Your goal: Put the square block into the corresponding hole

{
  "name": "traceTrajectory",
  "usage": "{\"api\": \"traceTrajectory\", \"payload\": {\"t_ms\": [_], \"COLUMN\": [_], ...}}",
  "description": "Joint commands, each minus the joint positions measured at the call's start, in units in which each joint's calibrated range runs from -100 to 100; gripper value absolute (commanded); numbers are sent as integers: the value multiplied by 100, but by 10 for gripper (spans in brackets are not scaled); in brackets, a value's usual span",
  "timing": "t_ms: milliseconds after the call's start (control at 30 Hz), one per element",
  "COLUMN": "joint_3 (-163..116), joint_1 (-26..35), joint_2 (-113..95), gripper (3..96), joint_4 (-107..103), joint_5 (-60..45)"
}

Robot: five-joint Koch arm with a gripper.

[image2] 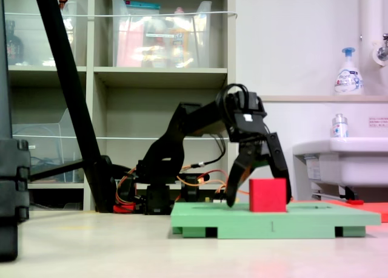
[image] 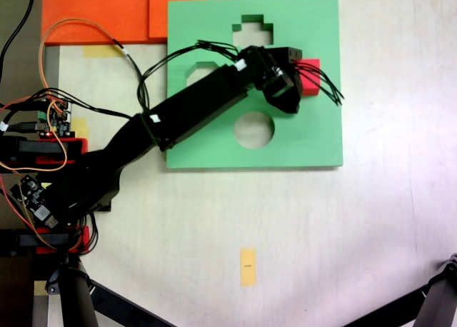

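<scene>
placement looked all but done: the small bright red square block (image2: 267, 195) sat low in the flat green foam board (image: 321, 138), its lower part apparently sunk into the square cutout near the board's right edge in the first exterior view, while its top stood above the board's surface in the second exterior view. in the first exterior view only a red corner of it (image: 310, 78) showed past the arm, and the cutout itself was hidden beneath block and gripper, so whether the block was fully seated could not be told.

the black gripper (image2: 257, 193) stood over the block with its jaws spread wide, one finger (image2: 236, 184) coming down well to the second exterior view's left of the block and the other behind its right side; it gripped nothing.

by my judgement the step in hand was the release, and the next move would call for a straight lift clear of the block without nudging it.

of the board's other openings, the cross-shaped cutout (image: 251, 28) near the top edge and the round cutout (image: 253, 129) toward the bottom edge were both empty; an angular one (image: 202, 70) was partly covered by the arm.
</scene>
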Motion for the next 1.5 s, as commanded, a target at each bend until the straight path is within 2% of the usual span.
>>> {"api": "traceTrajectory", "payload": {"t_ms": [33,100,333,600,633,667,767,800,933,1067,1133,1167,1200,1300,1500], "joint_3": [272,292,312,292,292,292,243,213,-685,-3277,-5371,-6457,-7574,-7614,-9249], "joint_1": [-24,-20,39,83,63,15,-176,-200,-400,-733,-933,-1011,-1060,-1201,-1333], "joint_2": [-154,-168,-1062,-4205,-4638,-5112,-6383,-6677,-8157,-11160,-13395,-13967,-13967,-13967,-13967], "gripper": [756,813,815,812,792,730,460,429,472,495,495,495,495,495,501], "joint_4": [274,284,178,-1411,-1594,-1835,-2075,-2075,-2075,-2075,-1979,-1238,-381,-294,2036], "joint_5": [24,24,24,-400,-547,-684,-1226,-1348,-1529,-1812,-2012,-2085,-2168,-3087,-4278]}}
